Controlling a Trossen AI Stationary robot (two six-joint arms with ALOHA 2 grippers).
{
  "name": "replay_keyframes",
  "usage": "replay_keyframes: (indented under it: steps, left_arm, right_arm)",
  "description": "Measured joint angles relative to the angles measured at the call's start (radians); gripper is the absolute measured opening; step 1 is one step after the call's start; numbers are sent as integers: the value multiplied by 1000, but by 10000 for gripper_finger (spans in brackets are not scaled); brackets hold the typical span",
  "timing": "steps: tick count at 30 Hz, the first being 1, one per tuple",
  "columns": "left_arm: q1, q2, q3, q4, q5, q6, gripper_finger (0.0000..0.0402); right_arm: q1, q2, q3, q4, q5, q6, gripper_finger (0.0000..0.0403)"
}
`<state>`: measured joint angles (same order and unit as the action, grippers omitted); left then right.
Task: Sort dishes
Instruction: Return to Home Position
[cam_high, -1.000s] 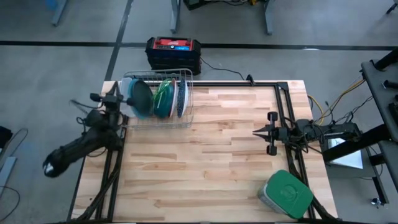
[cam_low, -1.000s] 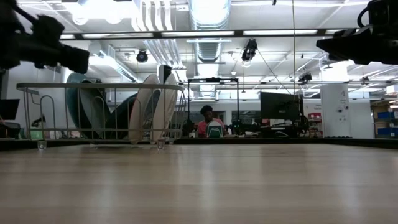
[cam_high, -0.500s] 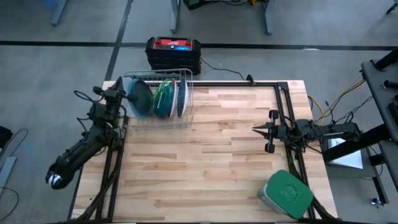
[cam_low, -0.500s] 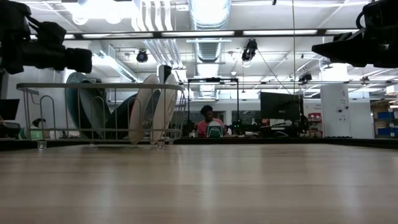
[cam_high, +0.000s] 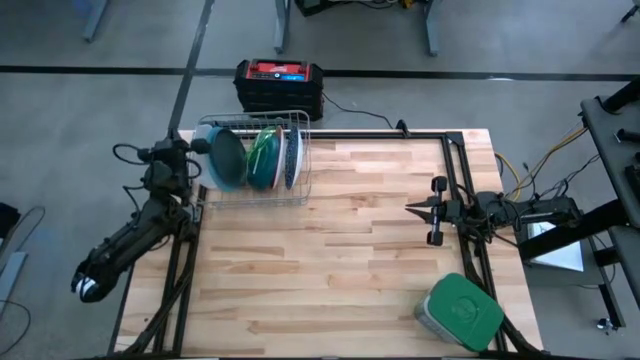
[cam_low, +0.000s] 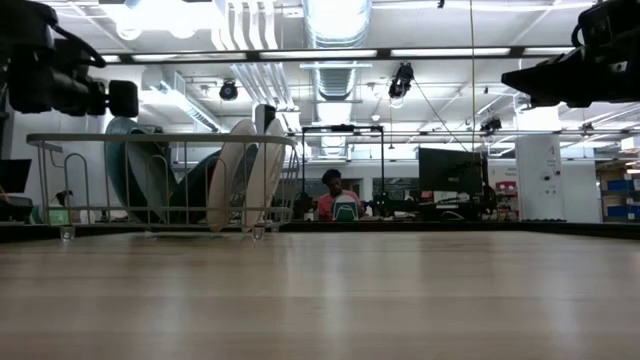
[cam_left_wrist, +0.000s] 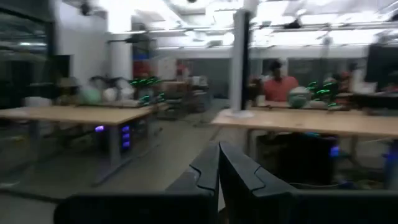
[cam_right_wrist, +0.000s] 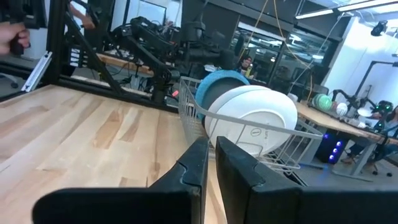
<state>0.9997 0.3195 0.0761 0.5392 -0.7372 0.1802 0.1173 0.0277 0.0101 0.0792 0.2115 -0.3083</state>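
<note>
**Item:** dishes (cam_high: 250, 158). They stand on edge inside the rack (cam_high: 256, 203), which sits at the far left corner of the table (cam_high: 340, 260).
- A dark teal plate (cam_high: 226, 160) is at the rack's left end.
- A green plate (cam_high: 263, 157) is at mid-rack.
- A white plate (cam_right_wrist: 258, 124) is at the rack's right end.
- The exact count is uncertain, since the dishes overlap in every view.
- No dish shows on the table outside the rack.

**Left gripper** (cam_high: 196, 146): just beside the rack's left end and above its rim. Its fingers (cam_left_wrist: 239, 177) are pressed together and hold nothing.

**Right gripper** (cam_high: 410, 210): well apart from the rack, off to its right. Its fingers (cam_right_wrist: 239, 168) are pressed together and empty.

**Container** (cam_high: 460, 312): green-lidded, and the thing farthest from the rack.

**Step in hand, as judged:** sorting looks complete, and the arms are going home.

**Handling note:**
- Lift the left gripper up and outward from the rack's left end before any wide swing, so it clears the wire and the teal plate's edge.
- Move it gently, because a knock to the rack could tip the standing dishes.
- The right arm has open space and needs little care.
</note>
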Motion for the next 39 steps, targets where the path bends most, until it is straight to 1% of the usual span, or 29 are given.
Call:
replay_keyframes:
  steps: [2,7,11,17,19,21,24,26,29,31,35,37,39]
  left_arm:
    - [0,24,4,-4,-33,9,0]
    - [0,78,8,45,-32,54,0]
    - [-2,85,26,41,-32,44,0]
    - [-2,70,75,2,-38,-65,0]
    - [-2,75,75,-42,-59,-86,0]
    - [-2,82,75,-81,-82,-146,0]
    - [-2,92,76,-163,-91,-222,0]
    - [-1,97,78,-178,-137,-267,0]
    - [0,91,75,-162,-295,-362,0]
    - [1,83,76,-151,-348,-423,0]
    - [9,96,76,-159,-404,-401,0]
    - [8,109,76,-166,-403,-407,0]
    - [9,125,76,-220,-386,-404,0]
  right_arm:
    - [0,0,0,0,0,0,24]
    - [0,0,0,0,0,-4,30]
    - [0,0,0,0,0,-4,34]
    - [0,0,0,0,-1,-5,29]
    - [0,0,0,0,-1,-5,28]
    - [0,0,0,0,-1,-6,29]
    - [0,0,0,0,-1,-6,33]
    - [0,0,0,0,-1,-6,35]
    - [0,0,0,0,-1,-6,39]
    - [0,0,0,0,-1,-6,40]
    - [0,0,0,0,-1,-6,42]
    - [0,0,0,0,-1,-6,39]
    - [0,0,0,0,-1,-6,36]
